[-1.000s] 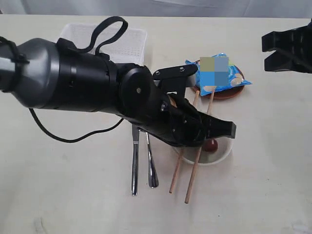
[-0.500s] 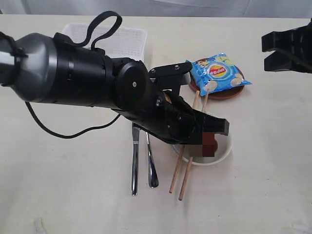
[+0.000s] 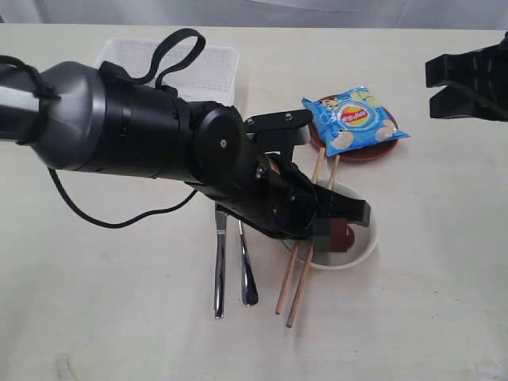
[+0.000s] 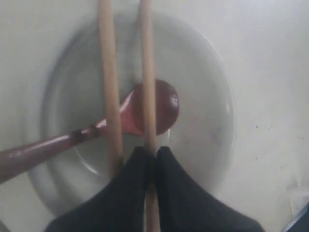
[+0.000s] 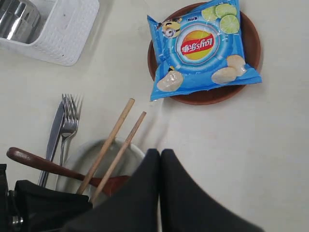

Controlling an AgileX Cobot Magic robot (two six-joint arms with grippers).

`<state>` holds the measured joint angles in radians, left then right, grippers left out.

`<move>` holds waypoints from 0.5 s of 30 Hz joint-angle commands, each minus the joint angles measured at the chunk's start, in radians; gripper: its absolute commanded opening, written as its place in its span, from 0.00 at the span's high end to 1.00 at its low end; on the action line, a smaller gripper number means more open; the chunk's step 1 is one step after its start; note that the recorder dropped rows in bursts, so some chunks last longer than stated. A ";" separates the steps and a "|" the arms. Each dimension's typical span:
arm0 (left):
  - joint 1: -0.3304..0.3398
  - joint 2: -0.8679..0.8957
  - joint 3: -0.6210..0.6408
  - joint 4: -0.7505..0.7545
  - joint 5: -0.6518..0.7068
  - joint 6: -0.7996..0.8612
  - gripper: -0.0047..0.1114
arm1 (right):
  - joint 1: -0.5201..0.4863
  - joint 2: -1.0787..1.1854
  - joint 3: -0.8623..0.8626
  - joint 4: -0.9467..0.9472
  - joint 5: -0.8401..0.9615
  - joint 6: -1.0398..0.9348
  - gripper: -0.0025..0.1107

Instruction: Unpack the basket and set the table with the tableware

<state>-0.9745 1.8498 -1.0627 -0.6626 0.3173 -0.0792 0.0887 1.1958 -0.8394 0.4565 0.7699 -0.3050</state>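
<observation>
My left gripper (image 3: 349, 213) hangs over the pale bowl (image 3: 361, 246), shut on one wooden chopstick (image 4: 147, 72). That chopstick (image 3: 298, 286) crosses the bowl close beside the second one (image 3: 284, 287), which lies free (image 4: 108, 72). The red-brown spoon (image 4: 154, 106) rests in the bowl (image 4: 212, 96) under both. Knife (image 3: 220, 270) and fork (image 3: 246, 274) lie side by side on the table, left of the chopsticks. The white basket (image 5: 63, 34) holds the steel cup (image 5: 17, 17). My right gripper (image 5: 160, 153) is shut and empty, high above the table at the right (image 3: 432, 86).
A blue crisp bag (image 3: 353, 119) lies on the round brown plate (image 3: 365, 155) behind the bowl. The left arm's bulk and a black cable (image 3: 119, 222) cover the table between basket (image 3: 214, 67) and cutlery.
The held chopstick has shifted left with my left gripper and now lies close alongside the other chopstick. The right arm has not moved.
</observation>
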 commanded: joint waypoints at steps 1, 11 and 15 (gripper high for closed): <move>0.000 0.000 -0.005 -0.001 -0.013 0.004 0.96 | -0.004 -0.007 0.003 0.009 -0.005 -0.005 0.98; 0.000 0.000 -0.005 -0.025 -0.027 0.004 0.70 | -0.004 -0.007 0.003 0.009 -0.005 -0.005 0.98; 0.000 0.000 -0.005 -0.025 -0.027 0.004 0.61 | -0.004 -0.007 0.003 0.009 -0.005 -0.005 0.98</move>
<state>-0.9745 1.8498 -1.0627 -0.6803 0.2974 -0.0792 0.0887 1.1958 -0.8394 0.4565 0.7699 -0.3050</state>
